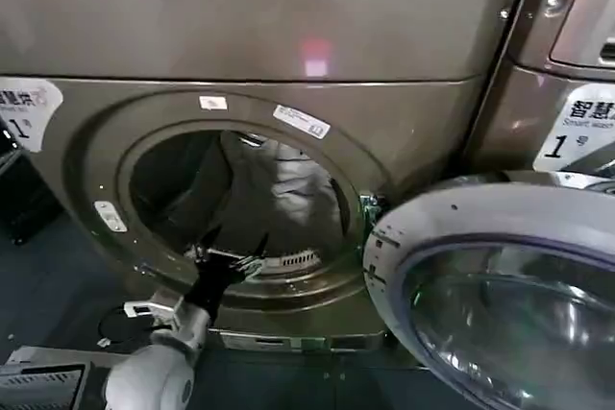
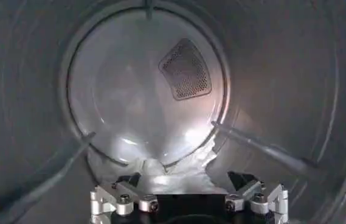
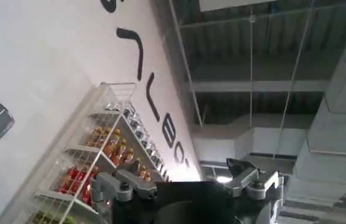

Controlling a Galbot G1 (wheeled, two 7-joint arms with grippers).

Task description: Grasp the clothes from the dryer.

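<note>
The dryer (image 1: 288, 26) fills the head view, a bronze-grey machine with its round porthole standing open. My left gripper (image 1: 233, 249) reaches over the porthole's lower rim into the drum. In the left wrist view my left gripper (image 2: 185, 181) is open, with a dark fingertip on each side. The clothes (image 2: 160, 169), a crumpled pale grey-white piece, lie on the drum floor against the back wall, just beyond and between the fingertips, not gripped. My right gripper (image 3: 182, 173) is open and holds nothing, raised and facing the room's ceiling away from the machine.
The dryer's silver-rimmed glass door (image 1: 500, 285) hangs open at the right, close to the porthole. A second machine (image 1: 567, 93) stands further right. Inside the drum are a mesh vent (image 2: 186, 70) and a raised paddle (image 2: 264, 149). A shelf of bottles (image 3: 93, 164) stands against a white wall.
</note>
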